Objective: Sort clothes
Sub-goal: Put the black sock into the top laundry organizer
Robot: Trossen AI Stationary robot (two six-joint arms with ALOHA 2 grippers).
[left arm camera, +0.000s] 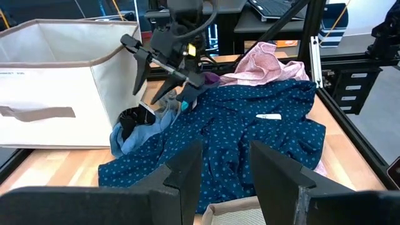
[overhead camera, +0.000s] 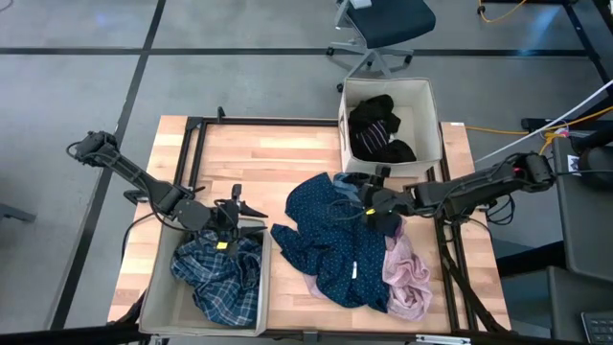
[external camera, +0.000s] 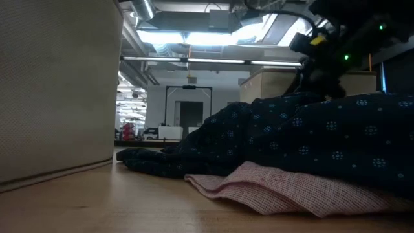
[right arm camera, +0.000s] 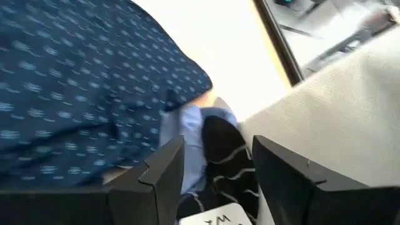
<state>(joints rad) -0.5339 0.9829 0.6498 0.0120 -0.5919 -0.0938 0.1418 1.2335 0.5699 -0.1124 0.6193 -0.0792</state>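
Note:
A pile of clothes lies on the table's right half. In it are a navy white-dotted garment [overhead camera: 330, 240] [left arm camera: 250, 137], a pale pink one [overhead camera: 407, 273] at its near right, and a light blue piece [left arm camera: 140, 134] with a black white-striped piece [right arm camera: 222, 165] at its far edge. My right gripper [overhead camera: 372, 203] [left arm camera: 164, 81] is open, slanting down just above that far edge, a finger on each side of the striped piece. My left gripper [overhead camera: 235, 213] [left arm camera: 222, 156] is open and has nothing in it. It stands over the near-left box, where the blue plaid shirt [overhead camera: 220, 273] lies.
A beige fabric box [overhead camera: 153, 307] stands at the near left of the table. A second beige box [overhead camera: 421, 96] at the far right holds black clothes [overhead camera: 378, 129]. Bare wood [overhead camera: 259, 153] lies between them. A dark frame rail [overhead camera: 450, 268] runs along the table's right side.

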